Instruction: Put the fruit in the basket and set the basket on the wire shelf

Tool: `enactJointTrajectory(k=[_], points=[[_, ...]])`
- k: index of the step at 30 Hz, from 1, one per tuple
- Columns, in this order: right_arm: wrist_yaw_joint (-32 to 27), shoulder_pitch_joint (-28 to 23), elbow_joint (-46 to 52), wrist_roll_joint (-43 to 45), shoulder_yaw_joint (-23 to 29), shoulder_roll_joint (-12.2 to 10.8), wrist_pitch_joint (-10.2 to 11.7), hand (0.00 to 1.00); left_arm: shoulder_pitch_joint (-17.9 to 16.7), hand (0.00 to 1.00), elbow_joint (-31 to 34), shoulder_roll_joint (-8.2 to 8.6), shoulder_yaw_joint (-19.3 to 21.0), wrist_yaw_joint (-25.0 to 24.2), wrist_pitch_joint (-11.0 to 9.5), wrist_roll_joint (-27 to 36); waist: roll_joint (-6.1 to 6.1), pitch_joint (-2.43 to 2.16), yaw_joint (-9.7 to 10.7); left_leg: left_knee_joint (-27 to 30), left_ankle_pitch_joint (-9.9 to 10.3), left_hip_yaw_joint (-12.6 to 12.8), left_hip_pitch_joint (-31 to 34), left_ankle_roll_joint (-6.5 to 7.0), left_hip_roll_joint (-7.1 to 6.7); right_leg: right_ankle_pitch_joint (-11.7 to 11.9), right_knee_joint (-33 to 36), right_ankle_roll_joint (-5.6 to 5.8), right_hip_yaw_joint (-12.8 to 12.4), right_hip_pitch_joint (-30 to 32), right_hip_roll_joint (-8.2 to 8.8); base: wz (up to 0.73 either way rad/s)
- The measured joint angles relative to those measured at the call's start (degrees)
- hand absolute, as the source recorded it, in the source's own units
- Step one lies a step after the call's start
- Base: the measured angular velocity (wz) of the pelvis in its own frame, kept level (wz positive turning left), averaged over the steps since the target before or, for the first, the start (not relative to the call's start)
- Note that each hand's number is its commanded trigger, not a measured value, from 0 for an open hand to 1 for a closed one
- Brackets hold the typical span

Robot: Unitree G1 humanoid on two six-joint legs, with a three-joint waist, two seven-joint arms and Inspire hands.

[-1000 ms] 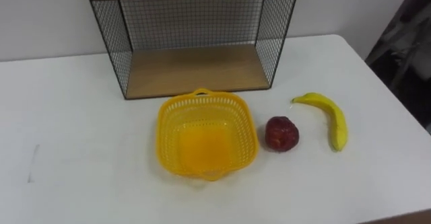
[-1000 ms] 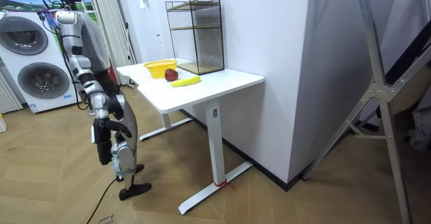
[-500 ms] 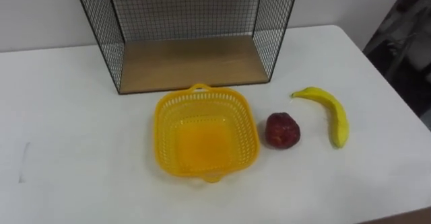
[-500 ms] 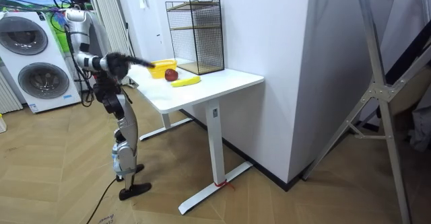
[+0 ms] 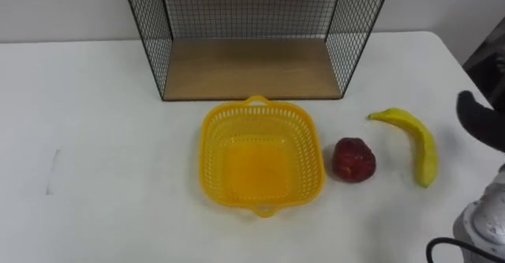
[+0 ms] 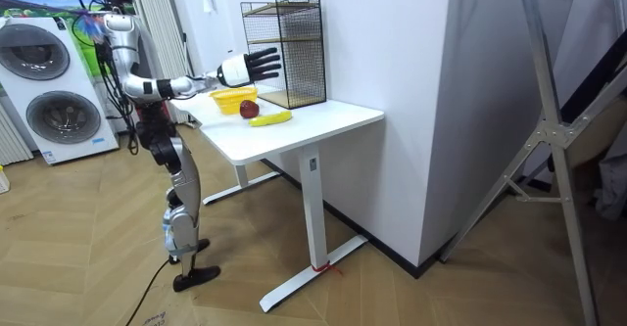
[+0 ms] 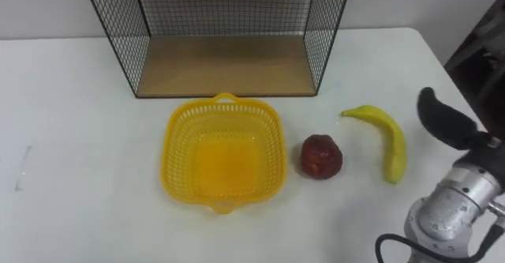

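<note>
The lattice basket (image 5: 263,168) and banana (image 5: 422,148) are yellow, the apple (image 5: 353,159) dark red, the wire shelf (image 5: 148,34) black.

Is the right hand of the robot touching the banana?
Apart. The right eye view shows a strip of bare table between the right hand and the banana.

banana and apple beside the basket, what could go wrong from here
1. The right hand hovers open just right of the banana, which lies nearest the table edge; a sideways brush might push it off.
2. The apple sits free close to the basket; a loose grasp could roll it away or nudge the basket.
</note>
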State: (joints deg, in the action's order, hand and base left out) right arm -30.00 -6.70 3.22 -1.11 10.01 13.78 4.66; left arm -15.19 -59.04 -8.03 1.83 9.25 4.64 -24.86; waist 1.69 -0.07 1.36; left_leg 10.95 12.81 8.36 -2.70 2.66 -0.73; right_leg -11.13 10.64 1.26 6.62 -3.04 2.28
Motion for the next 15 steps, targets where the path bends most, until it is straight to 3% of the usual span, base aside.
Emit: enactJointTrajectory(k=[7, 15], points=[[8.93, -0.06, -3.28, -0.46, -5.41, -0.15, -1.07, 0.0, -0.69, 0.0, 0.65, 0.14, -1.01, -1.48, 0.36, 0.02, 0.97, 0.25, -0.66, 0.7, -0.01, -0.55, 0.08, -0.01, 0.02, 0.15, 0.04, -0.2, 0.76, -0.94, -0.04, 0.03], [12.71, -0.06, -5.11, -0.37, -7.28, -0.26, -1.09, 0.0, -0.41, 0.0, 0.67, 0.37, -0.95, -2.18, 0.5, 0.02, 1.09, 0.21, -1.79, 0.61, 0.0, -0.7, 0.09, -0.02, 0.02, 0.46, -0.03, -0.25, 1.05, -1.19, -0.06, 0.0]])
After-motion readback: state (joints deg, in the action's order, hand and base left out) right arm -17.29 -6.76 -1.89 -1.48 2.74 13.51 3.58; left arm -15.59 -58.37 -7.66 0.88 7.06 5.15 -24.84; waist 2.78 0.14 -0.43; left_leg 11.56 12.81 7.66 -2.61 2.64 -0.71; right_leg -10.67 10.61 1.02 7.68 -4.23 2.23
